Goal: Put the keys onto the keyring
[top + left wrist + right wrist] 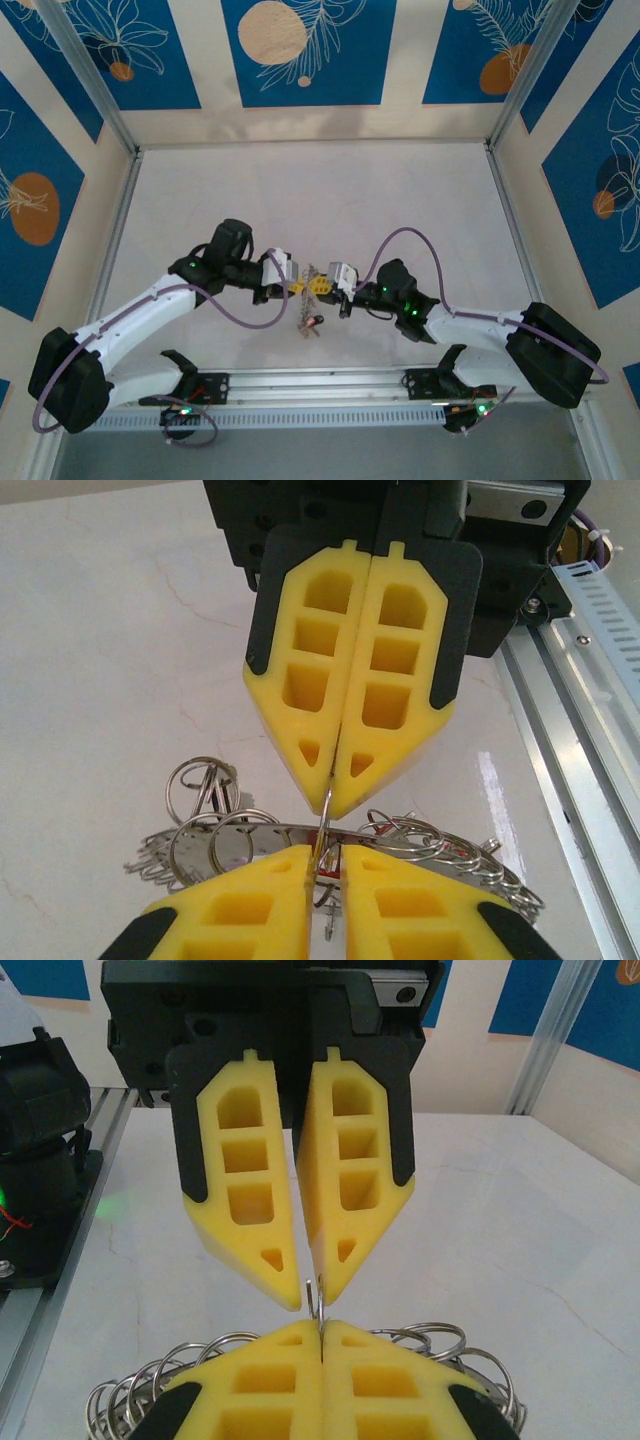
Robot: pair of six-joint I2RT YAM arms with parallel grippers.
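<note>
Your left gripper comes in from 9 o'clock and your right gripper from 3 o'clock in the top view, and they meet tip to tip over the near middle of the table. Only the right is clenched on a thin strand of the keyring; the left is part open around it. Each wrist view has the wire nipped at the right gripper's very fingertips, with the rest of the coil spreading to 9 and 3 o'clock behind the near fingers. That single pinch reads as a way to steady the wire and pry a turn apart so a key can slip in. The keys, red and dark heads, sit at 6 o'clock of the fingertips in the top view; you cannot tell whether they lie on the table or hang from the coil. Judge the threading as barely begun, and go gently, since so thin a wire can spring free
</note>
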